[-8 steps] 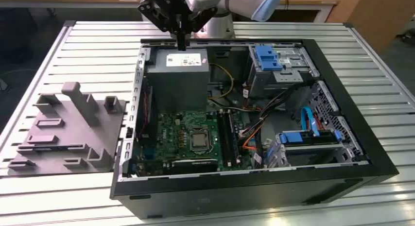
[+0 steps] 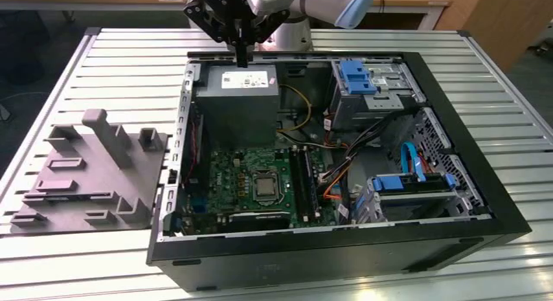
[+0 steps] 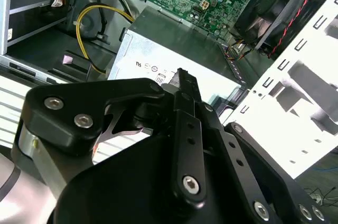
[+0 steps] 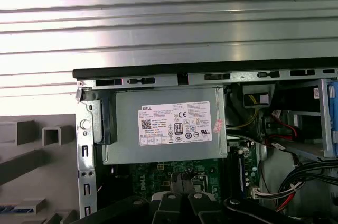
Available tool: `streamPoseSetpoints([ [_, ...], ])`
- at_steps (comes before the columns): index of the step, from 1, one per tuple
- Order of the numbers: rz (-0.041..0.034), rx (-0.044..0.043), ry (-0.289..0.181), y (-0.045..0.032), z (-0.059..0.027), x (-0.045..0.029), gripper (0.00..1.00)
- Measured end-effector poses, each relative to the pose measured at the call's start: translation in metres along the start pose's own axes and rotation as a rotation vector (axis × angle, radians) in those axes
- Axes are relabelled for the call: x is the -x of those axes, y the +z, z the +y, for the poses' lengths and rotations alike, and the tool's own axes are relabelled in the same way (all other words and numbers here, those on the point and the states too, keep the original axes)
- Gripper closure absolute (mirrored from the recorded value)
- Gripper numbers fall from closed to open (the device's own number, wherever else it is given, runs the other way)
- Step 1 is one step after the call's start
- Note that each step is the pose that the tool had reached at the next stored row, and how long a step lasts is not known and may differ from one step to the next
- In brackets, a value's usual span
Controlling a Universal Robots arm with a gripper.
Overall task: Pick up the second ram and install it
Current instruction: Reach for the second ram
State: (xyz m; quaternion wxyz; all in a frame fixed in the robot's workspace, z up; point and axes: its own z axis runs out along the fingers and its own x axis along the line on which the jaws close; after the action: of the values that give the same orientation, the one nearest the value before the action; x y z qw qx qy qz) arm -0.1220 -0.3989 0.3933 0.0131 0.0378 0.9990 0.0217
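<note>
Over the power supply point(image 2: 235, 100), at the end of the case point(image 2: 328, 259) that lies farthest off in the exterior view, the jaws hang pointing down, well above the metal. They are drawn together at the tips, and I can make out nothing between them in either wrist view. On the near side of the supply lies the motherboard point(image 2: 233, 175), with its long black sockets point(image 2: 301, 181) beside the processor. Dark strips stand along them, but I cannot tell whether any is the ram already seated or only bare socket. To the exterior view's left, outside the case, a grey holder point(image 2: 87, 178) rests on the slatted bench point(image 2: 129, 74).

As I judge it, the arm is holding still and not yet working. To do the step well, the jaws should take the stick by its board edges, not its chips, and keep it upright. It should be squared to the socket along its whole length and pressed down evenly so neither end seats first. The cables point(image 2: 341, 165) near the sockets want a clear berth.
</note>
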Motion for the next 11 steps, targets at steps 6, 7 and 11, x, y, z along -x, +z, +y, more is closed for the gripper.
streamPoseSetpoints([
  [6,0.0,-0.0001,0.0,0.0,-0.0001,-0.0018,0.9],
  [7,0.0,-0.0001,0.0,0.0,-0.0002,-0.0029,0.9],
  [11,0.0,0.0,0.0,0.0,-0.0007,-0.0086,0.9],
])
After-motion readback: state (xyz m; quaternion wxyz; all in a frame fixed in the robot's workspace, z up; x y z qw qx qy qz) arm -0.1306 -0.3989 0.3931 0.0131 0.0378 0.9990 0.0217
